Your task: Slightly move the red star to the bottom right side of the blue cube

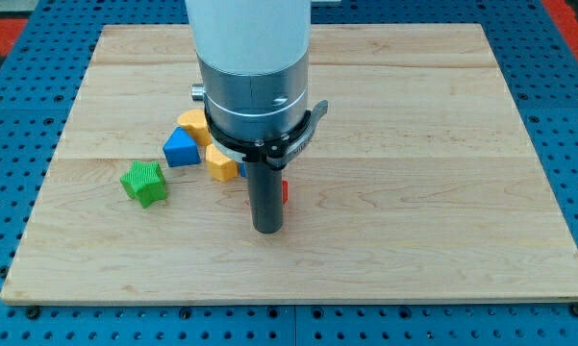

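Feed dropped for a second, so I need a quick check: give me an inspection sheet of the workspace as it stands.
Surface: wooden board, flat, on a blue pegboard.
Job's things: red block, only a sliver showing behind the rod, shape unclear; a blue sliver beside the rod, maybe the cube, mostly hidden.
Clutter: green star; blue block; two yellow blocks, all at the view's left.
Grippers: mine; its tip is just in front of the red block.
Cables: nothing seen.
Surroundings: red strip at the view's top corners.

The wooden board [442, 144] carries a green star [142, 182], a blue block [181, 147] and 2 yellow blocks [220, 163].
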You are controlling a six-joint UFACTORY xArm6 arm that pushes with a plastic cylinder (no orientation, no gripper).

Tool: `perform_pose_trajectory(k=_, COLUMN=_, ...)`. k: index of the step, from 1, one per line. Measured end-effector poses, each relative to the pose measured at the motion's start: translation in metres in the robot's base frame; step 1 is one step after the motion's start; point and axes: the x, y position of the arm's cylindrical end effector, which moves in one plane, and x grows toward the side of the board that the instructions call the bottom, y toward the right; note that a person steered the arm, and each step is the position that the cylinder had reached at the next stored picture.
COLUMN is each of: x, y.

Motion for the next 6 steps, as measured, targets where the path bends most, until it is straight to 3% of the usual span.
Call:
perform_pose_trajectory(k=1, x=0.032, y=0.039)
perform_pose_trajectory(k=3, x=0.032, y=0.167)
perform_pose_trajectory(k=6, x=0.032, y=0.288)
